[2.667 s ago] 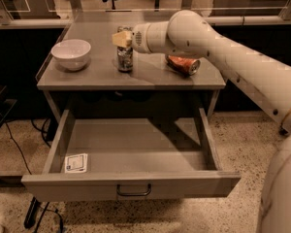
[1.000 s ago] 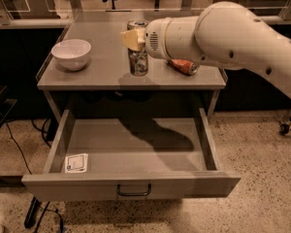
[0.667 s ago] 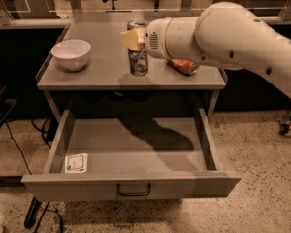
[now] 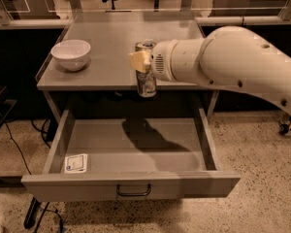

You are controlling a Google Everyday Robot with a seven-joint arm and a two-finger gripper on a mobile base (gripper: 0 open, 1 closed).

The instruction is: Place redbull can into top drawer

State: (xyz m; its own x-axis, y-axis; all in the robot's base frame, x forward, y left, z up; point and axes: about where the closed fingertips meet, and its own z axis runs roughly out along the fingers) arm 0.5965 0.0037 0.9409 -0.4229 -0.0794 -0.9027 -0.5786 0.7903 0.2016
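Observation:
The redbull can (image 4: pixel 146 77) is a tall slim silver-and-blue can, held upright in the air over the front edge of the grey table, above the back of the open drawer. My gripper (image 4: pixel 141 61) is shut on the can's upper part, with a cream fingertip (image 4: pixel 138 60) on its left side. The white arm reaches in from the right. The top drawer (image 4: pixel 131 184) is pulled fully open below, wide and shallow, with a dark wire handle (image 4: pixel 134 192) on its front and a white sticker (image 4: pixel 76 162) inside at the front left.
A white bowl (image 4: pixel 71 54) stands on the table top (image 4: pixel 106 38) at the left. The arm hides the table's right part. Cables (image 4: pixel 39 212) lie on the speckled floor at the lower left. A railing and chair base stand behind the table.
The gripper has lifted the can off the table and carried it forward and right, from the table's middle to over the front edge above the drawer.

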